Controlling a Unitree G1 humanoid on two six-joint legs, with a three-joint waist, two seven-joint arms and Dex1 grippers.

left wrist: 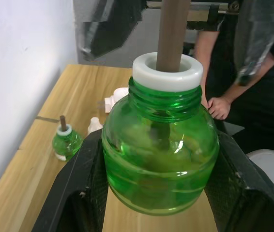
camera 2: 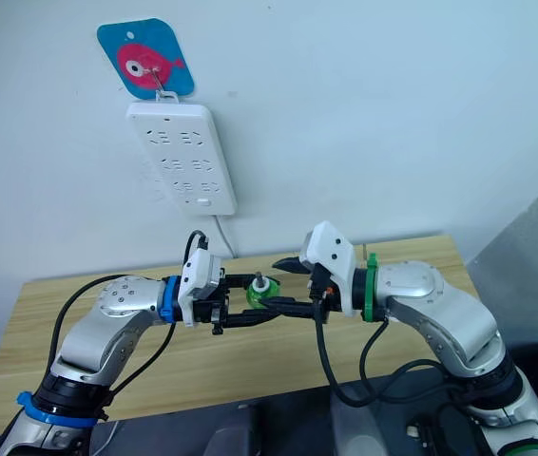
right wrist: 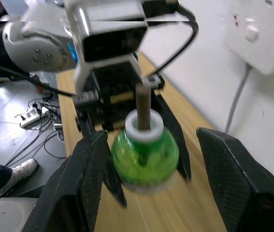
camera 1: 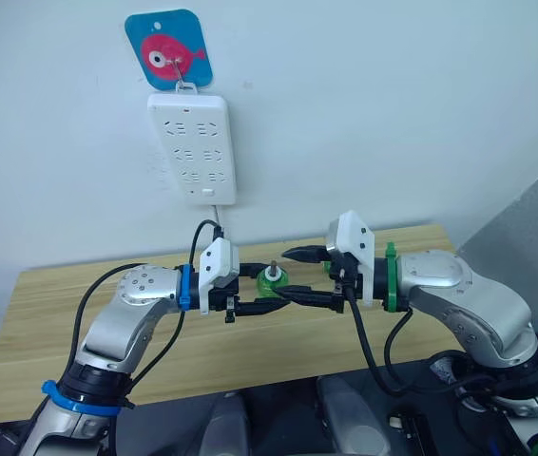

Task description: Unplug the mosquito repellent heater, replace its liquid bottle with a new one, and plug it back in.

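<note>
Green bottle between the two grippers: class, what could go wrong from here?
1. The left gripper alone clamps the bottle; the right gripper is open around it, so a mistimed release may drop it.
2. The right fingers could knock the upright wick.

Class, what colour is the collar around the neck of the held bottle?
White, on the green bottle in the left gripper; it shows best in the left wrist view.

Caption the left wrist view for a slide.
Left pincer grips a green liquid bottle above the wooden table.
</note>
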